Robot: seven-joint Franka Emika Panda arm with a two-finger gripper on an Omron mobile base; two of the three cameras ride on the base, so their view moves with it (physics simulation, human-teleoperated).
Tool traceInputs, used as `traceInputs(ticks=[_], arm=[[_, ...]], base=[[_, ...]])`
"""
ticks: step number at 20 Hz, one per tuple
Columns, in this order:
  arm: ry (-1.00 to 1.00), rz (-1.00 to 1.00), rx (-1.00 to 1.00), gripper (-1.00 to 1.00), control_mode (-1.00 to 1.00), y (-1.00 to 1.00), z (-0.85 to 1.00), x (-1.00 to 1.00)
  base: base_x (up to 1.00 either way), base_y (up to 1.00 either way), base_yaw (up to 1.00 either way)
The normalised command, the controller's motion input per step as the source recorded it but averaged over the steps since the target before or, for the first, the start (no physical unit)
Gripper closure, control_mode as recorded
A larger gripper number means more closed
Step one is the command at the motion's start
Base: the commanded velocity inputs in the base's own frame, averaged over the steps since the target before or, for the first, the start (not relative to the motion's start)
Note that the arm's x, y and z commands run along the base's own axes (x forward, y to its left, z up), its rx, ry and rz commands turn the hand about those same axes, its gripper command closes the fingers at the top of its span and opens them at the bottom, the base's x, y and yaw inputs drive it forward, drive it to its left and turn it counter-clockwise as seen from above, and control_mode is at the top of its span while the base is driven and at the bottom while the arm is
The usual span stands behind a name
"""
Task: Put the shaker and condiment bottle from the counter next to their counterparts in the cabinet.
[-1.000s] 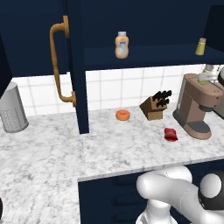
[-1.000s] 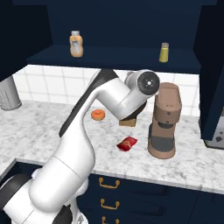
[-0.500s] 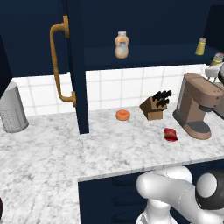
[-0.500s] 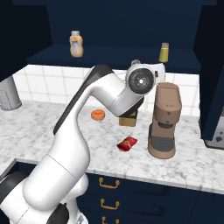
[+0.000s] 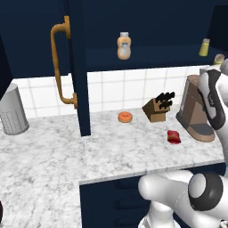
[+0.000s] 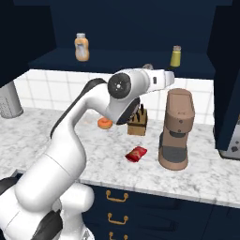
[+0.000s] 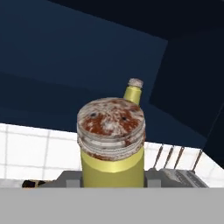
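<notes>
The end effector (image 7: 113,177) is pinched on the small olive-yellow cylindrical shaker with a grey-silver, rust-flecked cap (image 7: 111,140), its dark fingers pressed against the two sides of the shaker's body. The shaker is held upright in the air, below and in front of the shelf of the dark navy wall cabinet (image 6: 117,58). On that shelf, at its right end, stands the matching olive-yellow shaker with a grey cap (image 6: 175,56), seen just behind the held one in the hand view. At the left end of the same shelf stands the plump pale orange bottle with a light cap (image 6: 81,47), well apart from the twin shaker. Below the cabinet, on the white-grey marbled stone desk (image 5: 53,156), the small bright red bag of chips lies flat just beside the brown coffee machine (image 5: 196,109), with the wooden knife block (image 5: 156,107) and the orange ring-shaped donut (image 5: 125,117) near the tiled wall. The cabinet's door with the long curved orange-brown handle (image 5: 62,67) stands open.
</notes>
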Motion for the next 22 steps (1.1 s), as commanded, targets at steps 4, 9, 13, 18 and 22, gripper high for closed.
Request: traceInputs(ticks=[4,9,13,18,22], arm=[[0.00,-0.17,0.45,1.00,-1.00,-0.35,0.80,0.02],[0.00,-0.07,0.03,1.00,-1.00,0.00,0.04,0.16],[-0.05,0.00,0.00,1.00,-1.00,0.00,-0.08,0.63],[-0.02,-0.01,0.01,1.00,-1.00,0.00,-0.08,0.65],[0.13,-0.13,-0.02,1.00,-1.00,0.00,-0.10,0.62]], base=[[0.00,0.00,0.00],[0.00,0.00,0.00],[0.00,0.00,0.00],[0.00,0.00,0.00],[0.00,0.00,0.00]])
